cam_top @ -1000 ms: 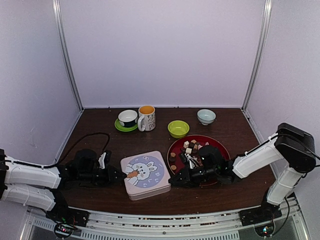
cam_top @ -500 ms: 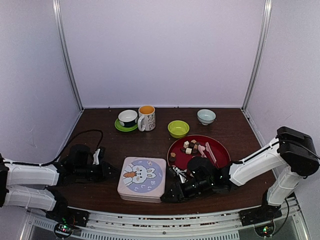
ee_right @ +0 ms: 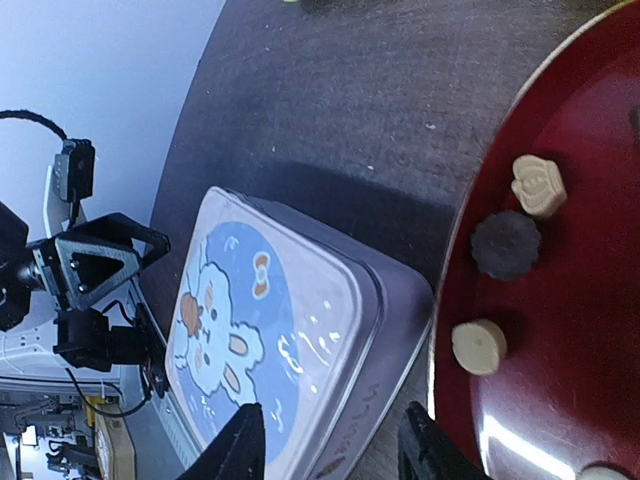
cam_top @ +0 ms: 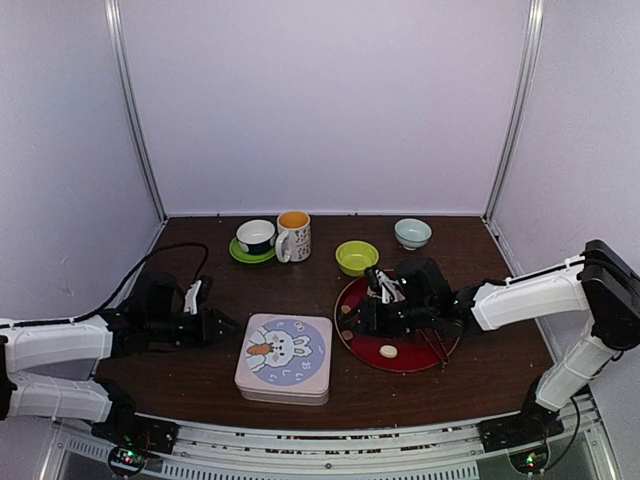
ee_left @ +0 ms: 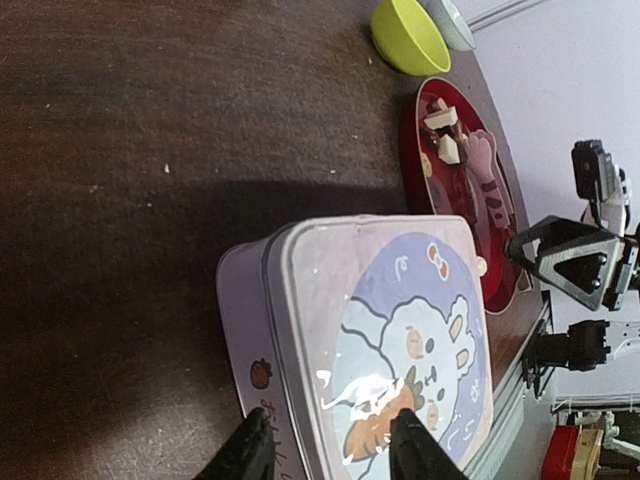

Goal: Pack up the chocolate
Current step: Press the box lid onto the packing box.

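Since the chocolate (ee_right: 478, 346) looks light and slick, pinch its sides; left end effector (ee_left: 325, 452) and right end effector (ee_right: 335, 450) gape empty.

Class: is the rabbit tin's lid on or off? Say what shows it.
On. The rabbit tin is shut: its printed lid covers the whole top, and no inside shows in any view.

We see a dark wooden table (cam_top: 200, 270). Along its far edge stand a green saucer (cam_top: 240, 254), a white mug (cam_top: 293, 236) with an orange inside, a lime-green bowl (cam_top: 357, 257) and a pale bowl (cam_top: 412, 233). Near the front edge lies a shut rabbit-print tin (cam_top: 285, 356), with a round red plate (cam_top: 365, 345) just beside it, toward the right edge.
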Action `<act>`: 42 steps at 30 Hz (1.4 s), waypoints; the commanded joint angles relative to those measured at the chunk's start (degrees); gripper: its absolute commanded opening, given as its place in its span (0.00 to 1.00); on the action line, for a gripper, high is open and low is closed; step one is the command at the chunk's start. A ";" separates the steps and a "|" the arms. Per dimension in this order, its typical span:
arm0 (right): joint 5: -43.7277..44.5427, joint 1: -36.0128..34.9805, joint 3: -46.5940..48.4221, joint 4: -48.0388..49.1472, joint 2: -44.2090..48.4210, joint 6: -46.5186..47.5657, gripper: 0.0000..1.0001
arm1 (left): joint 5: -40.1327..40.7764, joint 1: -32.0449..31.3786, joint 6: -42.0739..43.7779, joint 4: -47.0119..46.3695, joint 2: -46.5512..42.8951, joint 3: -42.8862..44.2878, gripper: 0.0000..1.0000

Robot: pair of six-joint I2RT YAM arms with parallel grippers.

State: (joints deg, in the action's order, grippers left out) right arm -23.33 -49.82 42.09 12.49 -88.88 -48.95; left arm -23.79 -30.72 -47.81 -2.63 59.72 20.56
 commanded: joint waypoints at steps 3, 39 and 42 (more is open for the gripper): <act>-0.20 0.23 8.99 -0.11 -8.15 1.79 0.39 | -2.27 0.31 2.28 -1.98 4.37 3.34 0.42; 1.69 1.63 2.92 10.93 -4.82 3.77 0.20 | 3.31 0.31 7.74 -5.04 6.12 6.96 0.26; -2.05 1.58 0.71 17.11 -6.01 1.40 0.01 | 0.28 0.31 6.14 -9.17 9.88 6.71 0.11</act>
State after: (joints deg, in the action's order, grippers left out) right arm -21.32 -48.25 45.95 19.99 -93.80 -45.21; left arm -20.10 -30.72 -40.88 -4.01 66.08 28.36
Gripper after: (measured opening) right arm 0.131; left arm 0.201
